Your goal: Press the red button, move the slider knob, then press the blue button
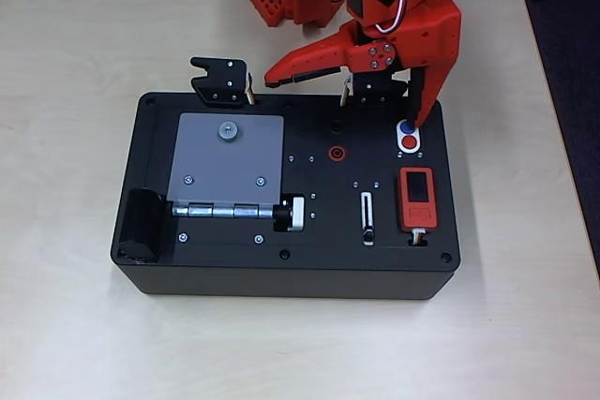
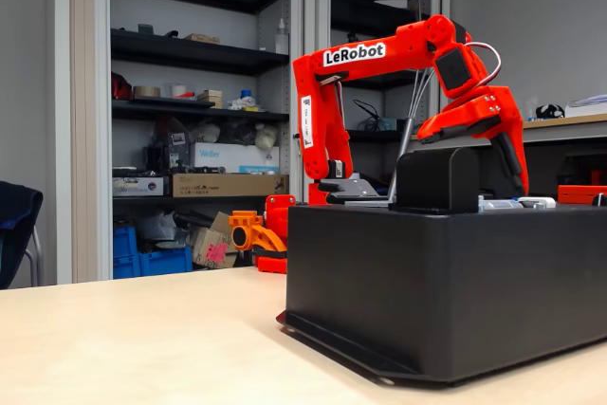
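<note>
Beige tabletop, black box; shelves behind; end effector open.

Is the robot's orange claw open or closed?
Open. In the overhead view the orange two-finger gripper has its fingers spread wide, one tip above the small blue button.

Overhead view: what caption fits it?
Orange gripper, jaws spread wide, one finger above the blue button and red button.
</note>
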You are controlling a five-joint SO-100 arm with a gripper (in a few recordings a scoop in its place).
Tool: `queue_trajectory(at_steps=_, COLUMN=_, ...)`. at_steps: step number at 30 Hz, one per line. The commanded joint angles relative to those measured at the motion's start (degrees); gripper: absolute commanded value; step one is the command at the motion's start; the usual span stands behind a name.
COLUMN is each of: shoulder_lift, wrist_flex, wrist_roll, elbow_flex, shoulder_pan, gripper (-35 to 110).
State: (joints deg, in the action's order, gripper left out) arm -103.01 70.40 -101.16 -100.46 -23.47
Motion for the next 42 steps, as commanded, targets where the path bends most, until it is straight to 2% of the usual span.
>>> queue_trajectory(at_steps=1, shoulder_lift=-2.5, wrist_flex=0.0, wrist_roll=-0.3, elbow_flex=-1.0, shoulder_pan=-0.2, gripper=88)
queue_trajectory(at_steps=16, shoulder_lift=-3.8, wrist_flex=-1.8, wrist_roll=0.4, elbow_flex=-3.1, shoulder_pan=0.3, gripper=88)
queue_trajectory(at_steps=27, shoulder_lift=-3.2, wrist_flex=1.5, wrist_roll=6.6, elbow_flex=8.3, shoulder_pan=2.1, gripper=85)
queue_trajectory(at_steps=30, shoulder_lift=-5.9, wrist_flex=0.7, wrist_roll=8.2, elbow_flex=8.3, shoulder_pan=3.0, gripper=75)
queue_trajectory(at_steps=36, shoulder_lift=-16.7, wrist_flex=-5.6, wrist_roll=8.2, elbow_flex=0.8, shoulder_pan=4.2, gripper=19)
queue_trajectory(at_steps=42, shoulder_lift=-25.2, wrist_flex=-9.1, wrist_roll=6.9, elbow_flex=-5.3, shoulder_pan=3.9, gripper=0)
